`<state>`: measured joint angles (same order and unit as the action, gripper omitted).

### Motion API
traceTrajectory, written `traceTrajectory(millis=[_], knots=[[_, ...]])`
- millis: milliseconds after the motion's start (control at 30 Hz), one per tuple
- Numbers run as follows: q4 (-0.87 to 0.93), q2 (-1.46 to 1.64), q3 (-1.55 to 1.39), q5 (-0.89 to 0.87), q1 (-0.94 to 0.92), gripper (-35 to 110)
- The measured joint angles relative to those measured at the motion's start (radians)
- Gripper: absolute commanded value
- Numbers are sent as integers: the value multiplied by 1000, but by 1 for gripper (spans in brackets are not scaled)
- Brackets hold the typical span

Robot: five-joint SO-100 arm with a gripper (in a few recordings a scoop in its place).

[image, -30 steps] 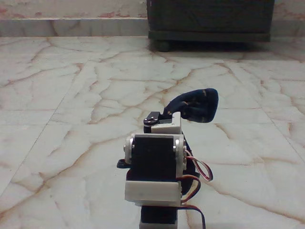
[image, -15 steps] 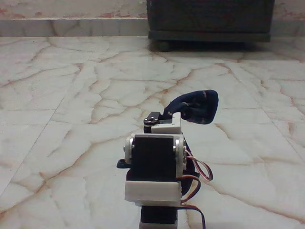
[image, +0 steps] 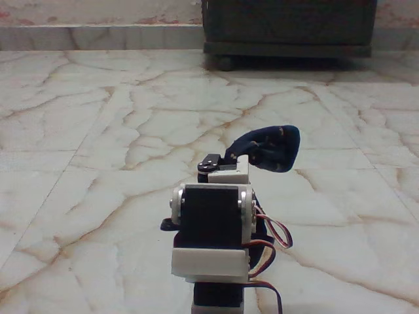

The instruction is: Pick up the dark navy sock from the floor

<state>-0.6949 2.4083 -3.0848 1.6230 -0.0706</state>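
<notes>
Fixed view: dark navy sock (image: pixel 270 148) sits above and behind the arm's white wrist block (image: pixel 229 173), raised over the floor (image: pixel 98 131). It arches from lower left up to the right, rounded end pointing right. Its lower part is hidden behind the arm. Fingers mostly covered by the arm body, but they are shut. Dark wooden cabinet (image: pixel 288 26) cut off at top.
</notes>
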Motion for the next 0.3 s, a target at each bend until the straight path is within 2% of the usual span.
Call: traceTrajectory(millis=[300], knots=[[6,0,0,0,5,0]])
